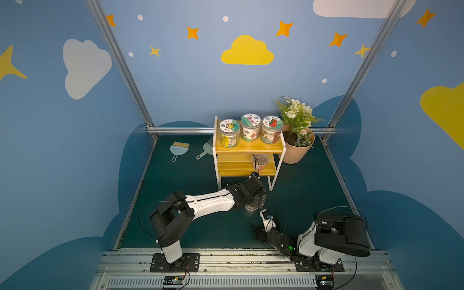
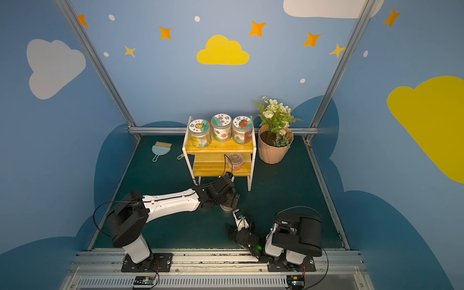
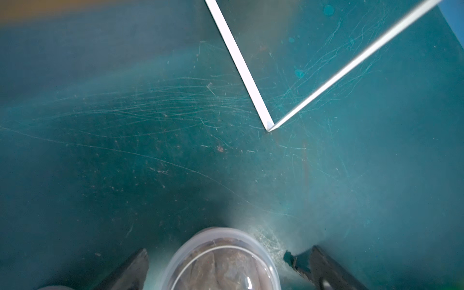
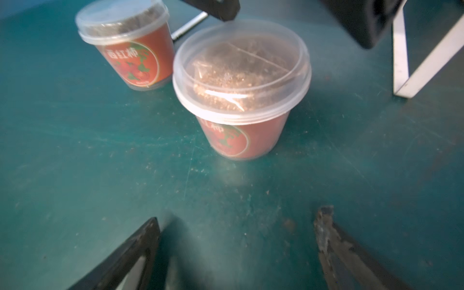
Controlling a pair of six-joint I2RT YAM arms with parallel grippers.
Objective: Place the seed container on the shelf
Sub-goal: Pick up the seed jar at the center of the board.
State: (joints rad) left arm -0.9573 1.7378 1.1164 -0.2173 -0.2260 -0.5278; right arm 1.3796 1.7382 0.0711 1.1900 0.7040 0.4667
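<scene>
Round red plastic seed tub [image 4: 261, 136], clear lid [image 4: 241, 70], on scratched green surface [image 4: 100, 175] before yellow wooden shelf [image 1: 247, 148]. Left tool [image 3: 228, 251] open around it, no grip. Right tool [image 4: 238, 214] open, empty. Red label only in right wrist view.

The top board [image 1: 248, 150] of the shelf [image 1: 214, 150] is full with three jars [image 1: 250, 130], but the lower board [image 1: 233, 166] has bare room on its left part, beside one cup [image 1: 260, 161] on its right part. The left arm [image 1: 211, 202] stretches over the mat [image 1: 301, 200] just in front of the shelf's legs, and the flower pot [image 1: 296, 153] stands close by its right side.
</scene>
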